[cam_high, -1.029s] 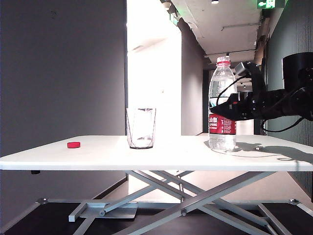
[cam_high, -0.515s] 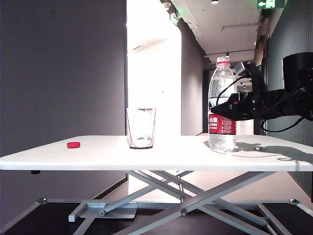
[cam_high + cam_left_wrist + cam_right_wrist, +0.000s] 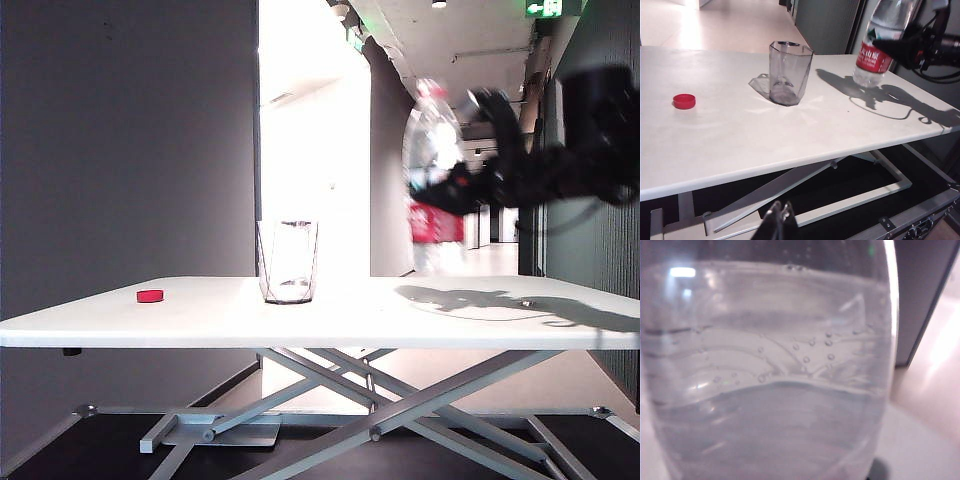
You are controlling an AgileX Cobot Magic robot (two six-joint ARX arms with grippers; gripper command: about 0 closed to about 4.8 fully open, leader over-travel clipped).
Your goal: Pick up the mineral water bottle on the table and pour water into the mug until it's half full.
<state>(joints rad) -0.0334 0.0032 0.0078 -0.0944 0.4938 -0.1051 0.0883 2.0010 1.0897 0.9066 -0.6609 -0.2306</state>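
1. Exterior view: the right gripper [image 3: 440, 195] has its jaws closed around the mineral water bottle [image 3: 432, 175], holding it in the air above the table [image 3: 330, 318], a little tilted. The mug [image 3: 288, 261] stands in the middle, and a red cap [image 3: 150, 296] lies far left.
2. Left wrist view: the left gripper [image 3: 779, 225] is out past the near table edge with its jaws pressed together, holding nothing.
3. Right wrist view: the bottle [image 3: 770, 380] fills the picture, with water inside.

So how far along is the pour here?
Done: the right gripper is shut on the mineral water bottle and holds it clear of the table, right of the mug. In hand: carrying it. Left: tilting and pouring; the mug looks empty. The left gripper is shut, out past the near table edge.
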